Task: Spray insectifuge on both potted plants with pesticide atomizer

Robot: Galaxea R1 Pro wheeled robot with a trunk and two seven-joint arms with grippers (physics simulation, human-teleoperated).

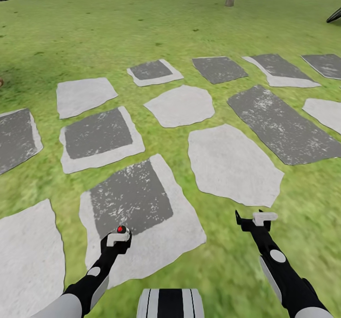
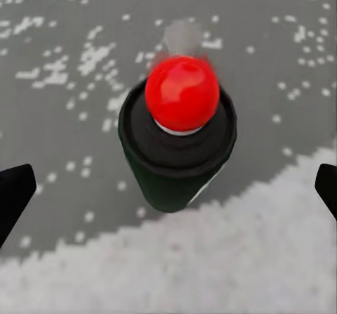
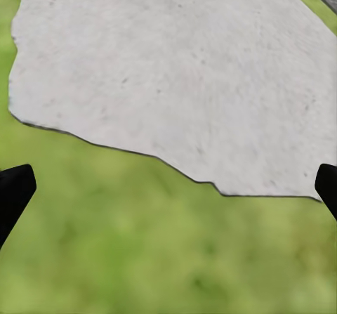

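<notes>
Between left end effector [image 2: 168, 187] fingers: dark green atomizer [image 2: 175, 159], red cap

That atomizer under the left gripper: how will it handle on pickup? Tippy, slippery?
The pesticide atomizer stands upright on a stepping stone; it looks slim and tall, so a sideways nudge would probably tip it. Its round body may roll once down. The dark, smooth-looking body and red ball top suggest a rigid bottle, possibly slick between the left gripper's fingers.

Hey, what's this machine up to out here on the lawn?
It is a two-armed robot standing over stepping stones in the grass. Between its left gripper's open fingers stands a small dark green spray bottle with a red ball-shaped top, not held: the fingertips stand wide of it in the left wrist view. Its right gripper hangs open and empty.
</notes>
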